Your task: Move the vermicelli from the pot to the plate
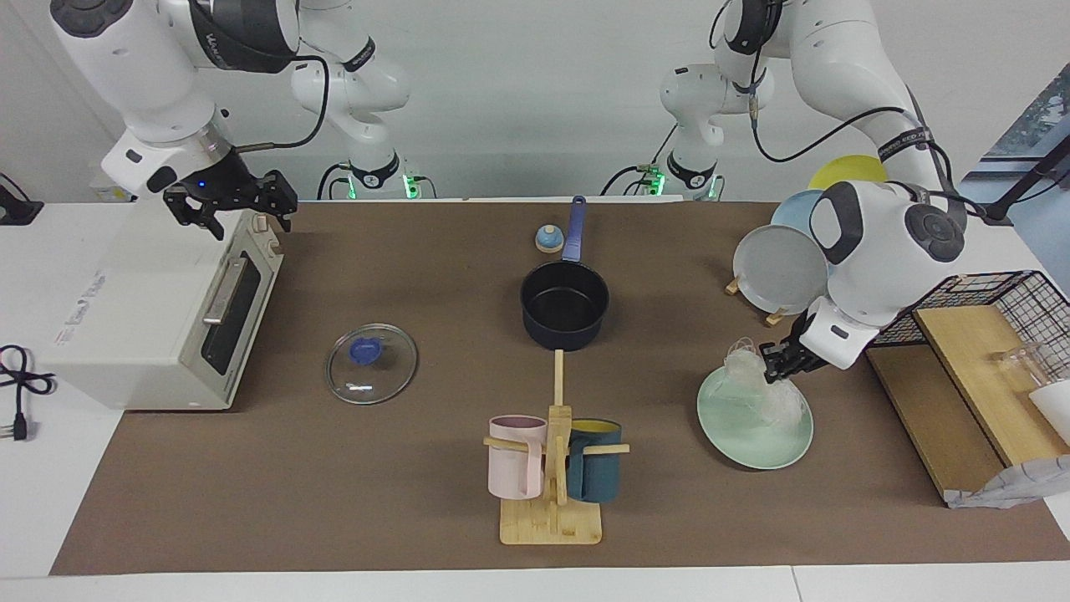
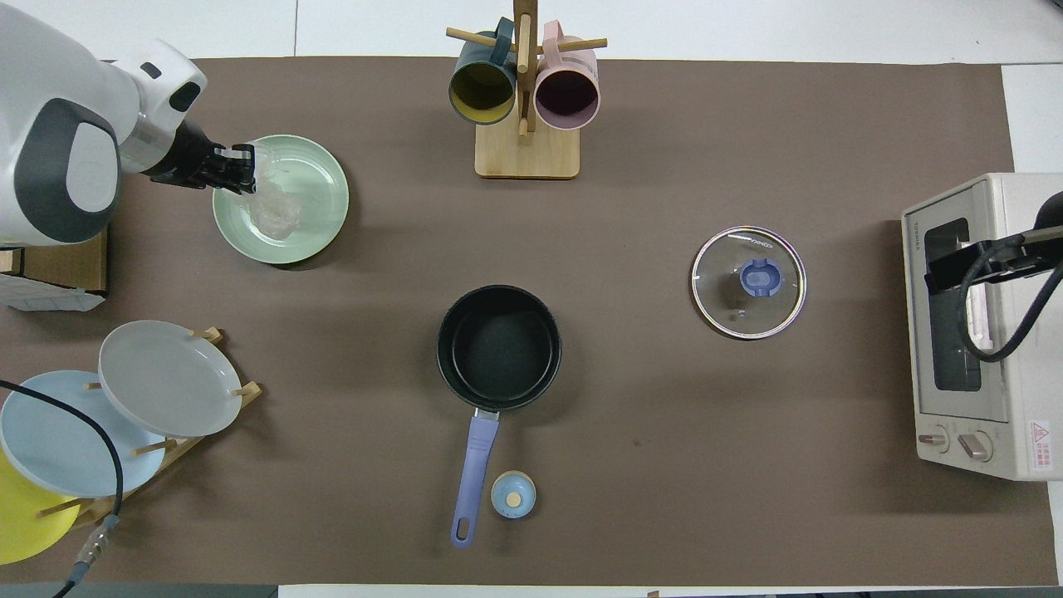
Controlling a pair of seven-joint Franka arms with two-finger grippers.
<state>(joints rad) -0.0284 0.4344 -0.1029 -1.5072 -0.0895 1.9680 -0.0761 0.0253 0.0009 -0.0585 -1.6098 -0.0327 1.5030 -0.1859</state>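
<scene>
The pale mint plate (image 1: 756,456) (image 2: 325,199) lies toward the left arm's end of the table. The vermicelli (image 1: 765,389) (image 2: 274,212) rests on it as a translucent white clump, and its top rises to my left gripper. My left gripper (image 1: 773,361) (image 2: 241,162) is just over the plate's rim and shut on the top of the vermicelli. The dark navy pot (image 1: 564,305) (image 2: 498,345) stands mid-table with a bare black inside, its blue handle pointing toward the robots. My right gripper (image 1: 232,209) (image 2: 980,257) waits open over the toaster oven.
A toaster oven (image 1: 159,318) (image 2: 972,332) stands at the right arm's end. A glass lid (image 1: 370,364) (image 2: 749,282), a mug rack (image 1: 552,468) (image 2: 525,91), a plate rack (image 1: 777,267) (image 2: 124,415), a small blue knob (image 1: 549,239) (image 2: 513,495) and a wire basket (image 1: 986,313) stand around.
</scene>
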